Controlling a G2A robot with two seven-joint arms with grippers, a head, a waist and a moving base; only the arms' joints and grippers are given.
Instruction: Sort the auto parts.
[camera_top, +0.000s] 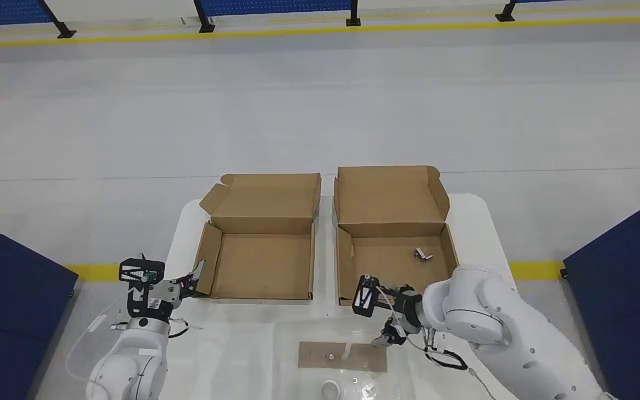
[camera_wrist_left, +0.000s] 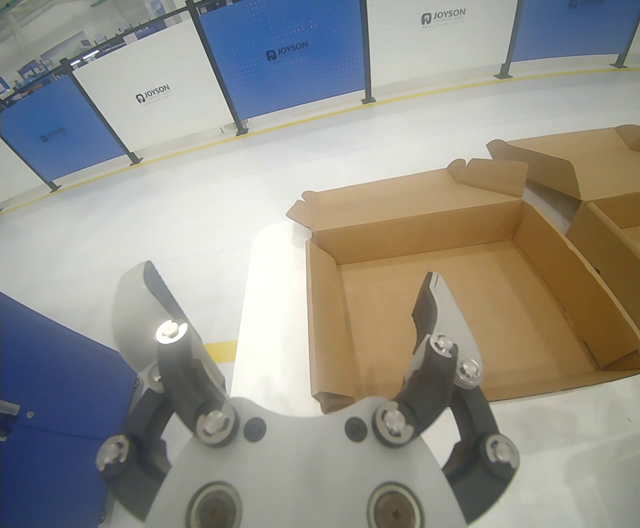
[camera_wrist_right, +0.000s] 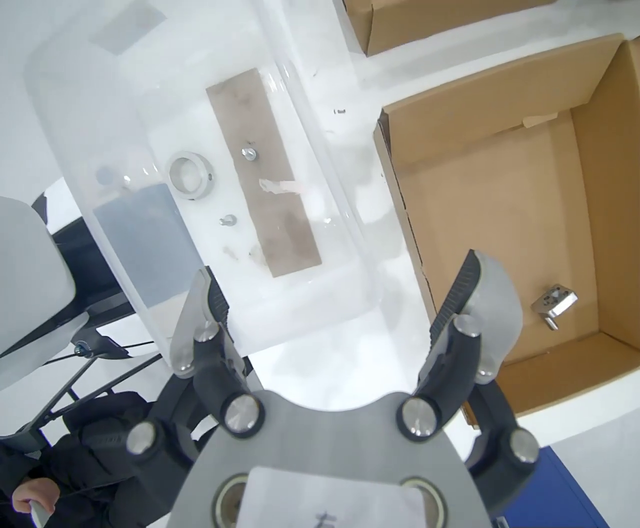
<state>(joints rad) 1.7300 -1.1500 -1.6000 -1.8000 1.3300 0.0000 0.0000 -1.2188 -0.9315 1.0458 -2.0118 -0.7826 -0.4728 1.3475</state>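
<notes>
Left end effector open, empty, beside the left cardboard box; right end effector open near a clear tray holding a steel ring, perhaps bolts.

One open box and a second box beside it, both just beyond the clear plastic tray, were plain brown cardboard, matt and slightly fibrous, with raw corrugated edges. Inside the glossy, see-through tray lay a smooth, bright metal ring next to a dull brown strip with a mottled matt face, while a small metal block in the second box had a pale satin-silver finish. Near the tray, the right gripper had fingers of brushed bare metal, lined with black ribbed pads that looked rubbery.
</notes>
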